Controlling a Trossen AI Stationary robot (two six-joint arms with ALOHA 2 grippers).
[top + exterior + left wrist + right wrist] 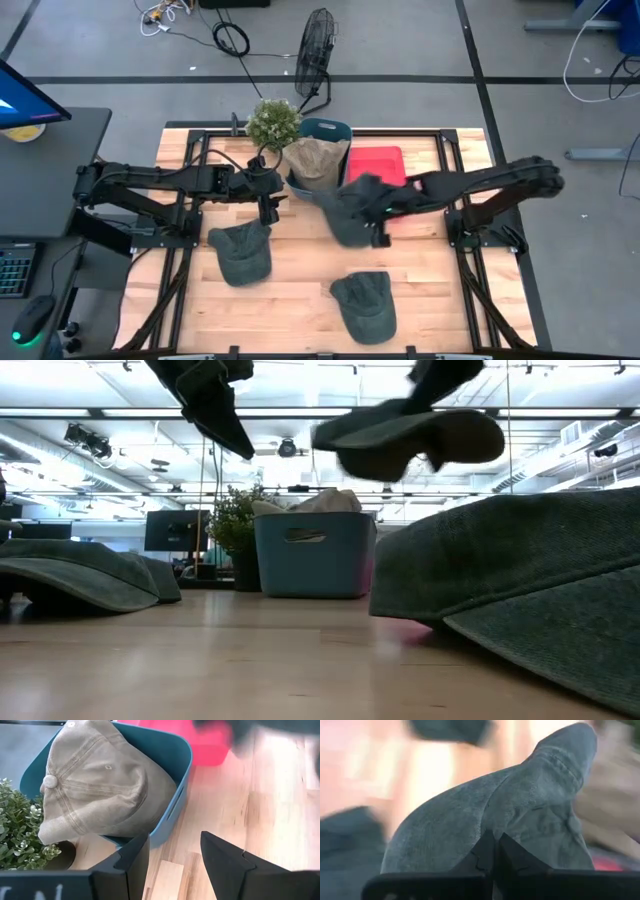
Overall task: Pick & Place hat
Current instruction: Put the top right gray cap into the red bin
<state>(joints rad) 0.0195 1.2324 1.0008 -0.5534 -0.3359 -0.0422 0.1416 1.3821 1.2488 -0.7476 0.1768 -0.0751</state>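
Note:
My right gripper [493,854] is shut on a dark green hat [348,208], carried above the table beside a teal bin [322,140]; in the low view the green hat [410,435] hangs clear in the air. A tan hat [97,785] lies inside the teal bin [177,805]. Two more dark green hats rest flat on the table, one [241,252] toward the left and one [364,304] near the front edge. My left gripper [172,865] is open and empty, hovering over the wood just in front of the bin. My right gripper pinches the hat's cloth [515,827] between its two shut fingers; which part of the hat this is, I cannot tell. The fingers come from the table's right, slanting down. The hat [400,440] is lifted clear of the table, lying roughly level below the gripper.
A potted plant [272,122] stands left of the bin and a red bin stands right of it. Bare wood [300,265] shows between the two resting hats. A fan [315,52] stands on the floor beyond the table.

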